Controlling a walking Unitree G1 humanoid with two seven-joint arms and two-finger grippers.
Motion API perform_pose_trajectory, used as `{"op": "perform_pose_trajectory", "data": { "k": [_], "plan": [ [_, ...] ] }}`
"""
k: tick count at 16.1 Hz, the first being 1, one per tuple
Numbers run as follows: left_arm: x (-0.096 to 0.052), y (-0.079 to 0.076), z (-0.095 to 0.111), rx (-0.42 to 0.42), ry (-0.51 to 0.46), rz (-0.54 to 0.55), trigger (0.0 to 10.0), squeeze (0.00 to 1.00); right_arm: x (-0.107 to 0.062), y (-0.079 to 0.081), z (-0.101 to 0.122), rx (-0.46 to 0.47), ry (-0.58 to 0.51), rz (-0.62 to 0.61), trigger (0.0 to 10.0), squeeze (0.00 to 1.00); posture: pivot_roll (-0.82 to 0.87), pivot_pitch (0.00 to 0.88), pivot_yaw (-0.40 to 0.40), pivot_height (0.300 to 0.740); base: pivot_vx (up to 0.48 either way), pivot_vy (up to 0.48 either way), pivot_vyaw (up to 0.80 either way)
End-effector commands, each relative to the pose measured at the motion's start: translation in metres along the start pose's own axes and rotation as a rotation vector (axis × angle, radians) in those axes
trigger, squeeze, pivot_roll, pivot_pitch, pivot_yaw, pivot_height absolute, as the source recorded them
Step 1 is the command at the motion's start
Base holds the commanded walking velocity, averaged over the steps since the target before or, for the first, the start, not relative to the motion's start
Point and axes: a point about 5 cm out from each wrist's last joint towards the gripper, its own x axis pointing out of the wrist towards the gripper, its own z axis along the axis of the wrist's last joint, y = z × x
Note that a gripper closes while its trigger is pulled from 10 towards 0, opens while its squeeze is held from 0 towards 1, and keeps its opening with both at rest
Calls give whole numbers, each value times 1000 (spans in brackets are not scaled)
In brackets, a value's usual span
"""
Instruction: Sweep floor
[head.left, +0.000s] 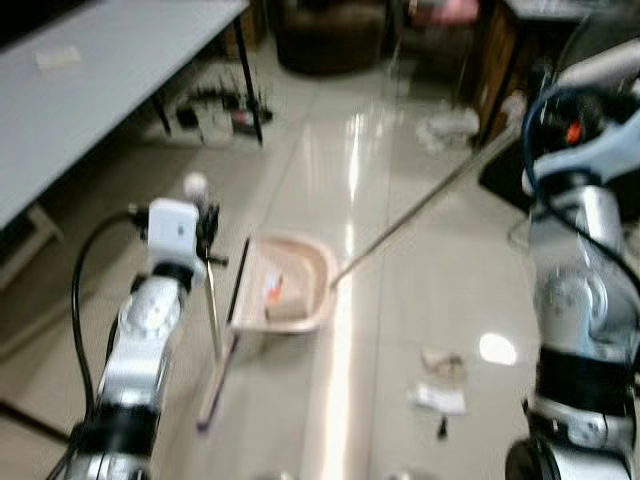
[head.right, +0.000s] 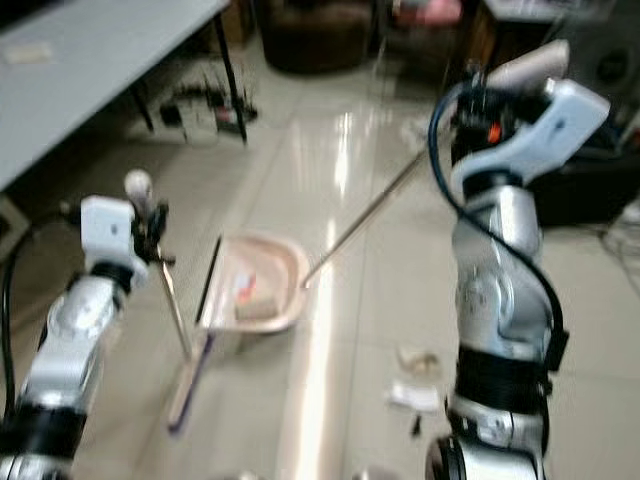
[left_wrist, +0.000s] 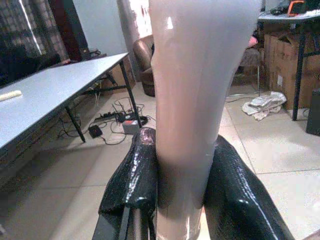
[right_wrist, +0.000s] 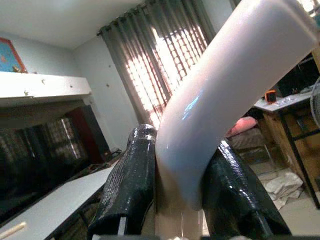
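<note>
left gripper (left_wrist: 180, 200) clamped on broom handle, broom head on floor; right gripper (right_wrist: 180, 200) clamped on dustpan handle (right_wrist: 225, 90), holding up dustpan with scraps (head.left: 440, 385).

1. A pale pink dustpan (head.left: 285, 285) is held above the glossy tiled floor (head.left: 420, 250), holding debris; its long handle (head.left: 211, 300) slants up to the right gripper.
2. A thin metal broom pole (head.left: 425, 205) slants to the floor.
3. Paper scraps (head.left: 438, 385) lie nearby.

We're seeing both eye views blurred, glare streaking the glossy floor (head.left: 352, 160), daylight glowing through the curtained window (right_wrist: 165, 60).
</note>
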Motion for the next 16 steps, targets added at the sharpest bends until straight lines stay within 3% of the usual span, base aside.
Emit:
{"op": "perform_pose_trajectory", "data": {
  "k": [1,16],
  "plan": [
    [5,-3,11,13,-45,-14,10000,0,1,-1,17,-4,-74,-6,10000,0,-10,25,74,740,405,0,0],
    [4,-3,11,13,-49,-16,10000,0,4,0,17,-4,-78,-1,10000,0,-8,30,69,740,408,0,0]
  ]
}}
